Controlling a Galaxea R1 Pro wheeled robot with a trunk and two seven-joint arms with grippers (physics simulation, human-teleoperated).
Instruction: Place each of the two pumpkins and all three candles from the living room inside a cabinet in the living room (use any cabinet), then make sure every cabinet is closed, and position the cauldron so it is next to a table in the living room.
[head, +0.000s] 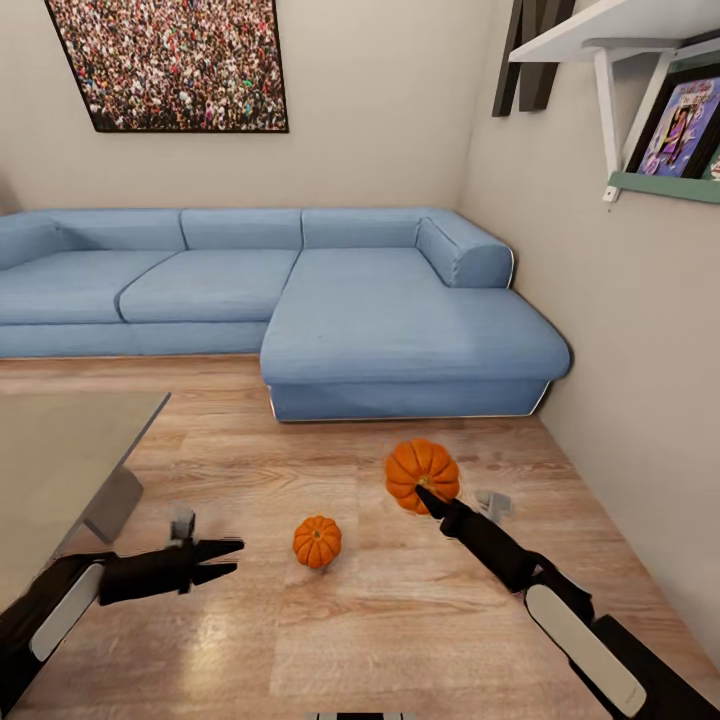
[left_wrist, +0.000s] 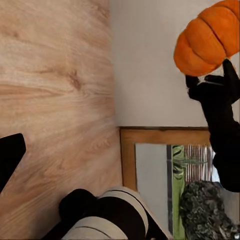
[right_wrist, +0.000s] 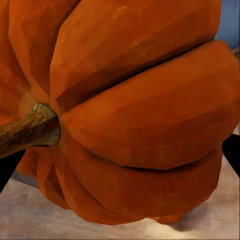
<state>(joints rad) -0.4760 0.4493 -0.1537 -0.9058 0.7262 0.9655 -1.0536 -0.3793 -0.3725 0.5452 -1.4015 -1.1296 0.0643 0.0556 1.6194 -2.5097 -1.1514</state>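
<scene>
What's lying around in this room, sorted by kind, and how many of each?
Pumpkins: 2, one held up by the right tool at, one on the floor
Sofas: 1
Tables: 1
Wall pictures: 1
Shelves: 2, white and green
Total: 7

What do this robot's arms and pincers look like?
Both arms are matte black with a white, rounded oblong panel on the forearm. Each ends in a black pincer, left and right, with two slim tapering pointed fingers. No cables or markings are visible.
</scene>
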